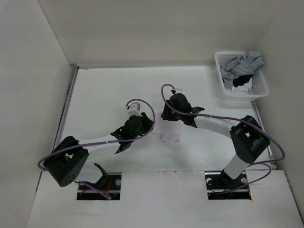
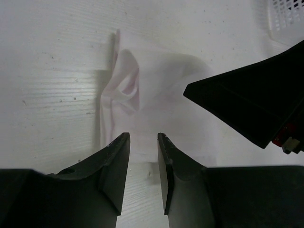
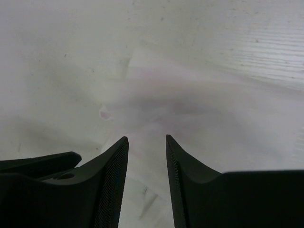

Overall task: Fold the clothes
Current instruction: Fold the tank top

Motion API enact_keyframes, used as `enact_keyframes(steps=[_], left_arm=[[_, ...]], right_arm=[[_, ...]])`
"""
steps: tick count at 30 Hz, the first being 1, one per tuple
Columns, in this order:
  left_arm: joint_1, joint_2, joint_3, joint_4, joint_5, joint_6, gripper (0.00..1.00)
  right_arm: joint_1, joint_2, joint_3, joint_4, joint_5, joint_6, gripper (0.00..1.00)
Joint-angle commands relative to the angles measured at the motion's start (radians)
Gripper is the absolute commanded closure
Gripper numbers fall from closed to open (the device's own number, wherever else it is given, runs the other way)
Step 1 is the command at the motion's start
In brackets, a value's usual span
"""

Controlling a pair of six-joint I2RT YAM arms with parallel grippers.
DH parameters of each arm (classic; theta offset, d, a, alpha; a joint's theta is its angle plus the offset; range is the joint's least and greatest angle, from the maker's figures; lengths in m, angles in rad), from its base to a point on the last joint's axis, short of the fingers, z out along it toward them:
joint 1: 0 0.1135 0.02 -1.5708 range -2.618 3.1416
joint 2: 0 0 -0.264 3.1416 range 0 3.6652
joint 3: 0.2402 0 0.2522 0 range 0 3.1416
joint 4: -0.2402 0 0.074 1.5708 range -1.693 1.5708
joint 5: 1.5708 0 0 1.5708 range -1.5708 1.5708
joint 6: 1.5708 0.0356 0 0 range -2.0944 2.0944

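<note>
- Although the white garment (image 1: 171,133) lies mostly flat in a broad, roughly rectangular shape, it is not tidy. In the left wrist view one side bunches into a raised crease, and a narrow strip, perhaps a strap, pokes out at the far edge.
- It sits near the middle of the tabletop (image 1: 102,92), between the two arms and well apart from the white basket (image 1: 223,88) in the far right corner.
- The left claw (image 2: 142,137) is just beside the near edge of the cloth, its fingers slightly spread with nothing between them.
- The right claw (image 3: 146,140) hovers over the garment, also spread, and only cloth shows beyond the gap. Neither claw pinches anything.
- Judging from the overlapping layers, the main folds look made.
- What seems left is flattening the bunched side and squaring the edges, or perhaps one last fold; I cannot tell which.
- The basket holds a crumpled grey garment (image 1: 240,64) and a small black garment (image 1: 244,81), both unfolded.
</note>
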Motion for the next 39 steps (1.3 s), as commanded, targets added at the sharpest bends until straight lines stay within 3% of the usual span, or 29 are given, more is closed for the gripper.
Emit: enact_keyframes(steps=[1,9,12,18,28,31,35,39], left_arm=[[-0.011,0.029,0.007,0.105,-0.057,0.019,0.72],[-0.003,0.184,0.038,0.157,-0.049,0.04,0.73],[0.0,0.215,0.043,0.165,-0.026,0.03,0.74],[-0.011,0.218,0.024,0.176,-0.018,0.011,0.77],[-0.013,0.212,0.007,0.176,-0.005,-0.013,0.81],[-0.013,0.181,-0.005,0.176,-0.005,-0.021,0.8],[-0.005,0.166,-0.01,0.176,-0.003,-0.023,0.8],[0.001,0.179,-0.008,0.183,0.008,-0.023,0.8]], right_arm=[[0.003,0.046,0.1,0.061,-0.085,-0.033,0.58],[0.007,0.184,0.205,0.041,-0.104,-0.025,0.59],[0.003,0.222,0.236,0.035,-0.104,-0.02,0.67],[-0.04,0.3,0.314,0.048,-0.091,-0.01,0.91],[-0.117,0.403,0.444,0.064,-0.093,0.038,0.93],[-0.114,0.307,0.376,0.084,-0.093,0.023,0.84],[-0.089,0.164,0.239,0.095,-0.105,-0.04,0.56],[-0.068,0.187,0.234,0.039,-0.104,-0.094,0.48]])
